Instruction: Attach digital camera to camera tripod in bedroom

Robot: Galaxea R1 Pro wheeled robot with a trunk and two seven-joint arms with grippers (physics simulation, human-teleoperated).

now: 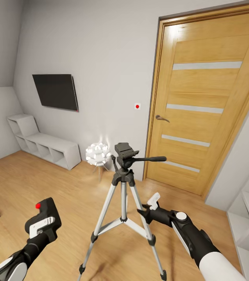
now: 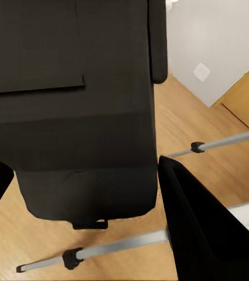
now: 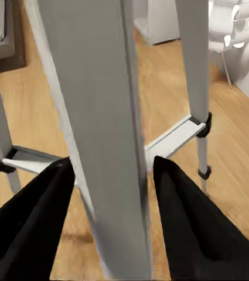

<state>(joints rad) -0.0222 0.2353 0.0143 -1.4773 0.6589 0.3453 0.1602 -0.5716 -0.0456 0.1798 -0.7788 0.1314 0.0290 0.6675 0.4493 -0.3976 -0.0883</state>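
Tripod (image 1: 123,203) stands on plank floor (image 1: 61,195) before wooden door (image 1: 210,105), head plate bare. Right gripper (image 3: 108,193) spread wide, fingers either side of one silver leg, not visibly touching. Left gripper (image 2: 80,193) left of tripod, clamped on black digital camera (image 2: 71,105).

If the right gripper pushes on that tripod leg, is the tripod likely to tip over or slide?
The camera tripod probably resists tipping: its legs are spread wide and tied by a centre brace. It looks tall and thin-legged, so likely light; it may skid on the smooth wood floor. The right gripper straddles one rigid-looking leg.
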